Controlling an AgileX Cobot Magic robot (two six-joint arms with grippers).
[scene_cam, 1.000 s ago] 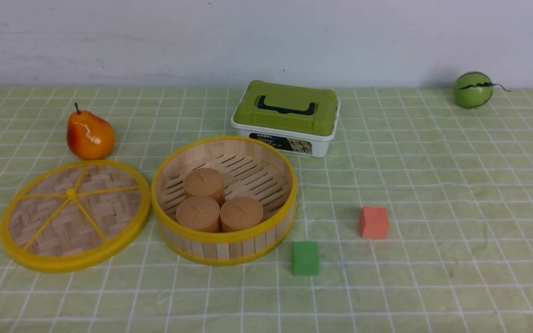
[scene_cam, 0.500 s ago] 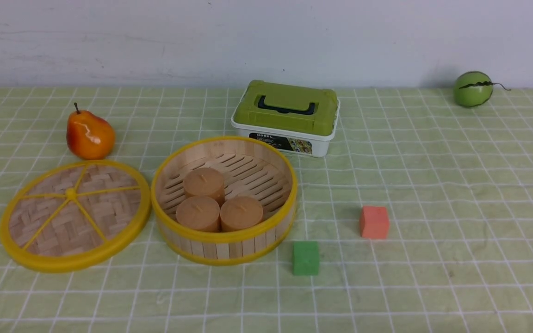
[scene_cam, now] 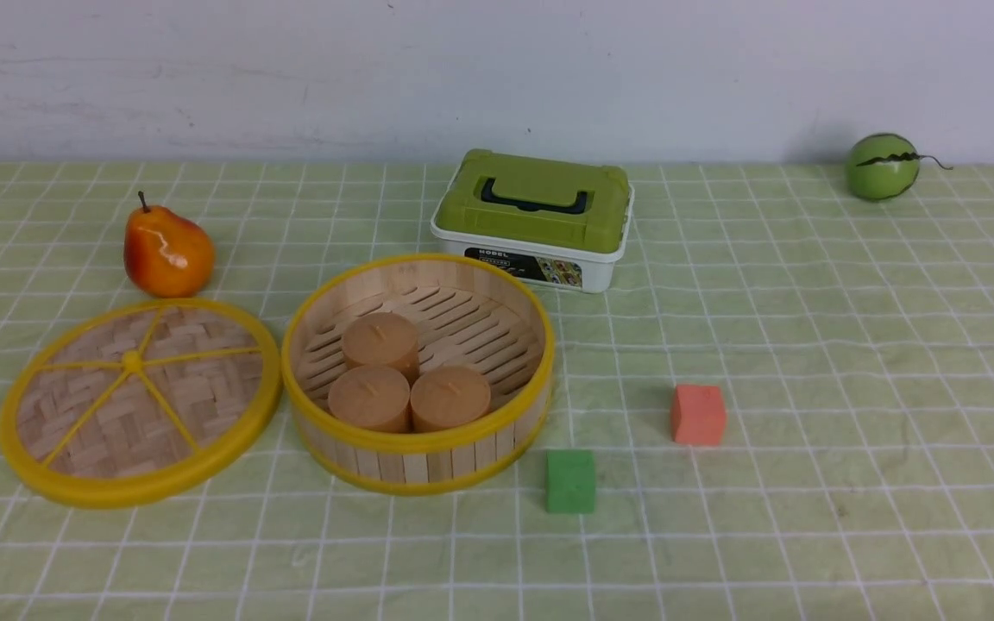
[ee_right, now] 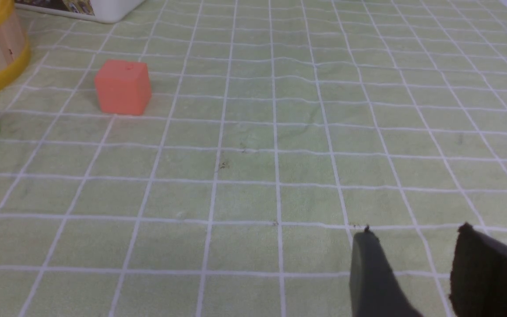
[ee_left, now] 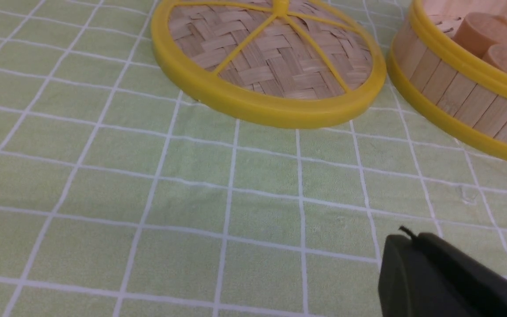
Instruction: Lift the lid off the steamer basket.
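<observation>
The lid (scene_cam: 132,397) lies flat on the desk (scene_cam: 773,535), off the basket (scene_cam: 418,374), at the left of the front view. Its woven disc faces up, with yellow spokes meeting at a small knob (scene_cam: 132,361) in the middle. The basket sits upright just to its right, their yellow rims very close; whether they touch I cannot tell. Three light-brown candles (scene_cam: 380,341) stand together inside on the slatted floor, toward the near left part.

Behind the lid, close to its far edge, is an orange pear (scene_cam: 169,250) with a dark stem. Behind the basket and a little to the right is a white box (scene_cam: 531,224) with a green top and a dark handle. A green cube (scene_cam: 570,481) rests near the basket's near right side, and a red cube (scene_cam: 697,415) lies farther right and slightly farther back. The melon (scene_cam: 883,167) is well apart from the rest, at the far right by the wall (scene_cam: 721,69).

The left pincer (ee_left: 405,233) is clenched with nothing in it; the right pincer (ee_right: 416,229) is released, its fingertips apart and empty.
</observation>
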